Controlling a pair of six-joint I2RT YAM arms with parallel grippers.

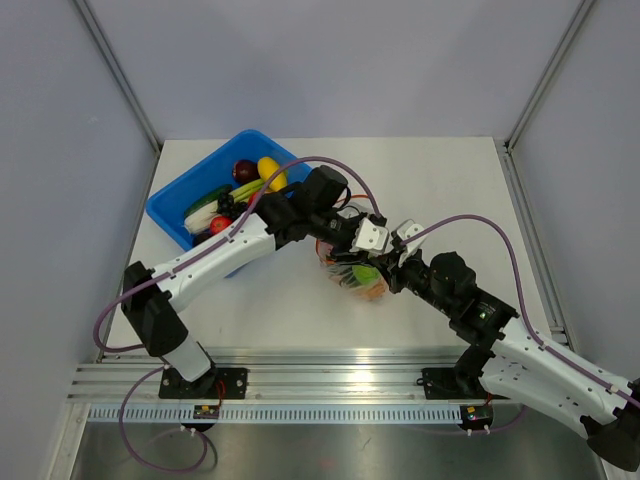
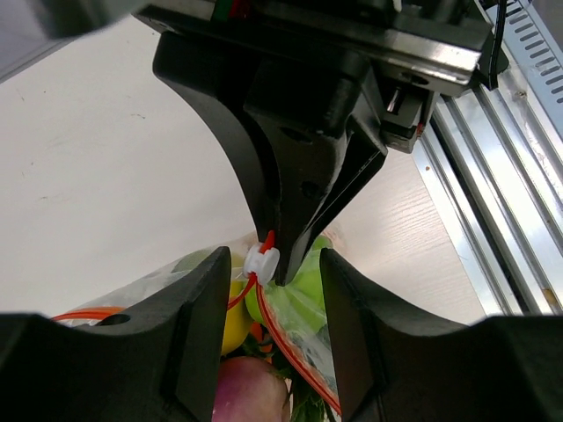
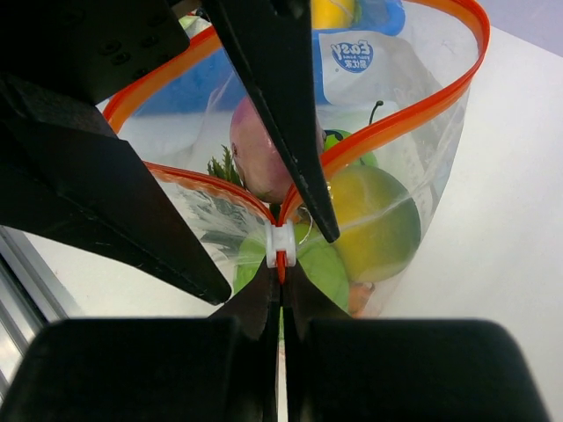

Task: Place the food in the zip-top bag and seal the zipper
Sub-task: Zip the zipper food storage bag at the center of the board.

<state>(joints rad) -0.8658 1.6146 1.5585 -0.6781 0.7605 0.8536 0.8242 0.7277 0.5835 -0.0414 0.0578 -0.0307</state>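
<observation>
Toy food (image 3: pixel 365 220) sits inside the zip-top bag (image 1: pixel 352 272) on the surface (image 1: pixel 450 180); more lies in the blue bin (image 1: pixel 195 168). The right gripper (image 3: pixel 281 274) is clamped on the end of the zipper (image 3: pixel 396 119), and the left gripper (image 2: pixel 274 271) straddles the white slider (image 2: pixel 261 262), jaws apart. Sealing is not yet done: the mouth gapes.

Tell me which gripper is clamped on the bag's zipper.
The right gripper: its jaws are shut on the zipper end beside the white slider; the left gripper stands open around it.
</observation>
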